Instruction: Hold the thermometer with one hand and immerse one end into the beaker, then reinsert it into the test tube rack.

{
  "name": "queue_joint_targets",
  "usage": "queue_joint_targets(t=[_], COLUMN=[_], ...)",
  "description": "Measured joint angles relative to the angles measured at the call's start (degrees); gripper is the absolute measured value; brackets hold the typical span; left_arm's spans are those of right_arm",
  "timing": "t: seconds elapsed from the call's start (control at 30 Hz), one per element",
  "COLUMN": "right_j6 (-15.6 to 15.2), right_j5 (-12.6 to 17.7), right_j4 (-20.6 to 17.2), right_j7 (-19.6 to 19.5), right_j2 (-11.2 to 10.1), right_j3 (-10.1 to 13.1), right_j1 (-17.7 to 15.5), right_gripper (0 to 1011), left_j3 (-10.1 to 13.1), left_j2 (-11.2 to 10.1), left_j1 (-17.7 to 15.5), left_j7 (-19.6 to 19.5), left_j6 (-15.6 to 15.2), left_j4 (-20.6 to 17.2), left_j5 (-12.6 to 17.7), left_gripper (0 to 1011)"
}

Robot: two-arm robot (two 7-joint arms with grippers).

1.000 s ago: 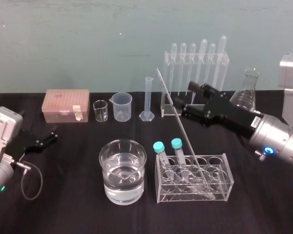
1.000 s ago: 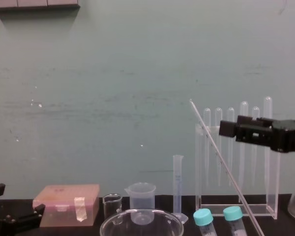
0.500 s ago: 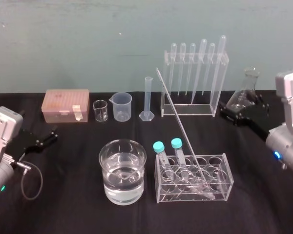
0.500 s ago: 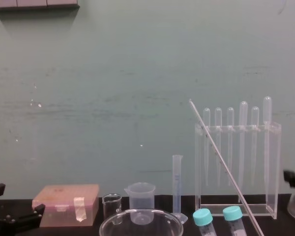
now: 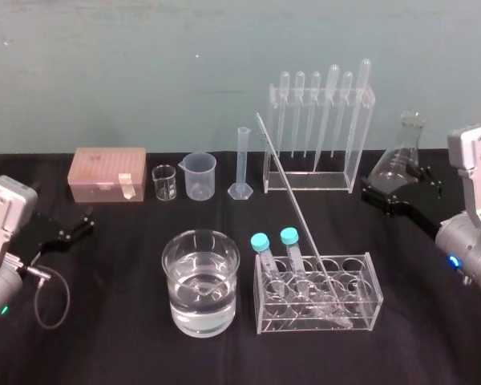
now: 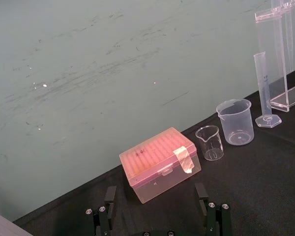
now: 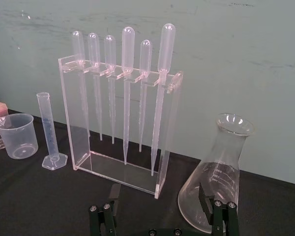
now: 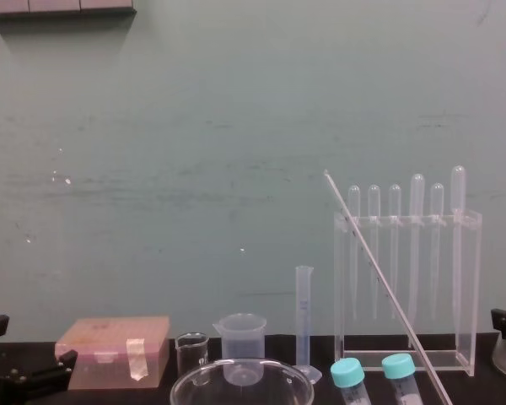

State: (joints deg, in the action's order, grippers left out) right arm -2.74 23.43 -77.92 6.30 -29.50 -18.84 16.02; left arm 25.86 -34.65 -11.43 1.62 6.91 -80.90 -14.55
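Long thin glass thermometer [image 5: 293,204] leans in low clear acrylic test tube rack [image 5: 375,297] beside wide glass beaker [image 5: 170,277] of water; left gripper [image 6: 156,196], right gripper [image 7: 159,196] both wide, empty, well off, so seemingly post-release, the right gripper drawn back from the thermometer

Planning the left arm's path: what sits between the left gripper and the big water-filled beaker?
In the head view, the black cloth between the left gripper and the beaker is bare.

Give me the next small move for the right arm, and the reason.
Probably just let the right gripper finish settling by the flask: it has drawn back, open, from the thermometer, which leans untouched in the test tube rack. The left gripper sits parked at the left.
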Motion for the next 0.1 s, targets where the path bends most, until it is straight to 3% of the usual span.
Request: queue_joint_targets(t=[0.1], right_j6=[0.07], right_j5=[0.01], right_j4=[-0.01], right_j7=[0.00], right_j2=[-0.01], right_j3=[-0.01], right_j1=[0.03], right_gripper=[1003], left_j3=[0.00], left_j2=[0.00], left_j1=[0.00], left_j7=[0.00], left_j6=[0.00], left_j4=[0.00], left_j5=[0.00], left_gripper=[1008])
